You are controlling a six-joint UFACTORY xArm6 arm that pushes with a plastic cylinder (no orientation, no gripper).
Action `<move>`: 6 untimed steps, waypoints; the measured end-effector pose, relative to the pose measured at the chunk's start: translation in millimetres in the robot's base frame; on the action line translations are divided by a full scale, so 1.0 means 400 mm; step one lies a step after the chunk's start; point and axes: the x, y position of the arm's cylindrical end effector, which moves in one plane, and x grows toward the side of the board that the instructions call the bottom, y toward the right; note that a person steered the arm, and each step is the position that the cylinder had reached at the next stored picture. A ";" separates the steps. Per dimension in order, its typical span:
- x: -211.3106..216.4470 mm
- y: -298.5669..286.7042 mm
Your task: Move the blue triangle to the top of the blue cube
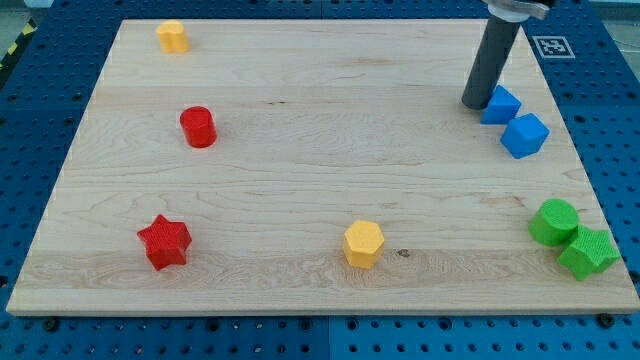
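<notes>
My tip has no fingers to open or close; it rests on the desk touching the left side of the blue triangle. The triangle sits just above and left of the blue cube, nearly touching, so the placement looks almost complete. The desk is pale wood on a blue perforated base. A green cylinder and another green block sit at the view's lower right.

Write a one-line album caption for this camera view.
My tip touches the blue triangle, which sits just above the blue cube on the board.
</notes>
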 end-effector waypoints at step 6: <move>-0.002 0.025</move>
